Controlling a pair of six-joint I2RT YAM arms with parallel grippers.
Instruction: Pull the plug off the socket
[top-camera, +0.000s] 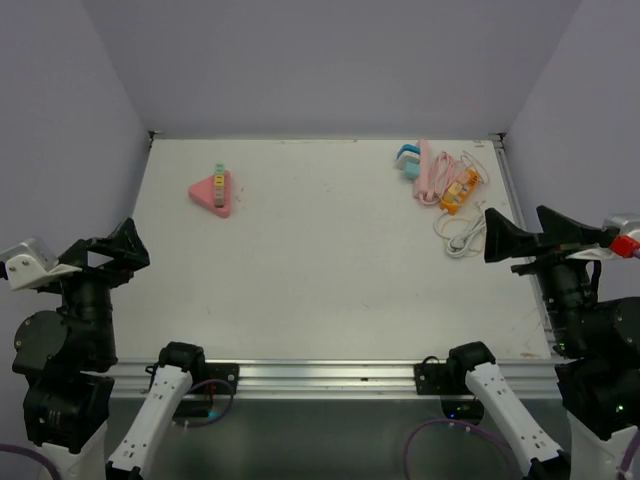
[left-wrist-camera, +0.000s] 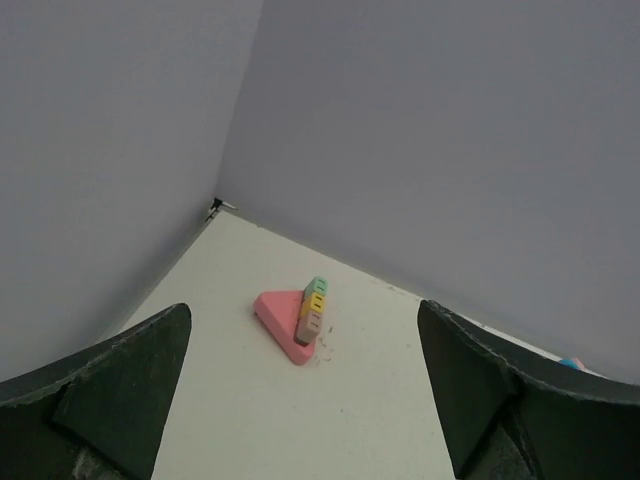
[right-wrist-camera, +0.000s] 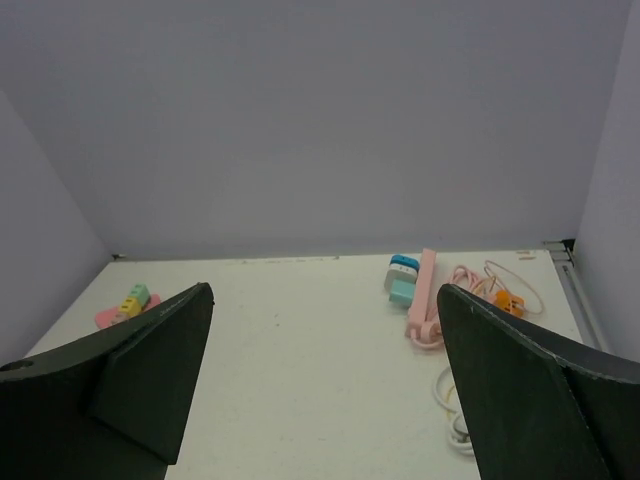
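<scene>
A pink triangular socket lies at the far left of the table with green, yellow and tan plugs in a row on it. It shows in the left wrist view with its plugs, ahead of my left gripper. A pink power strip with blue, white and teal plugs lies at the far right. My left gripper is open and empty at the near left. My right gripper is open and empty at the right edge, and the right wrist view shows the strip ahead of it.
An orange power strip with thin pink cable lies beside the pink strip, and a coiled white cable lies just left of my right gripper. Grey walls close the table on the left, back and right. A metal rail runs along the near edge.
</scene>
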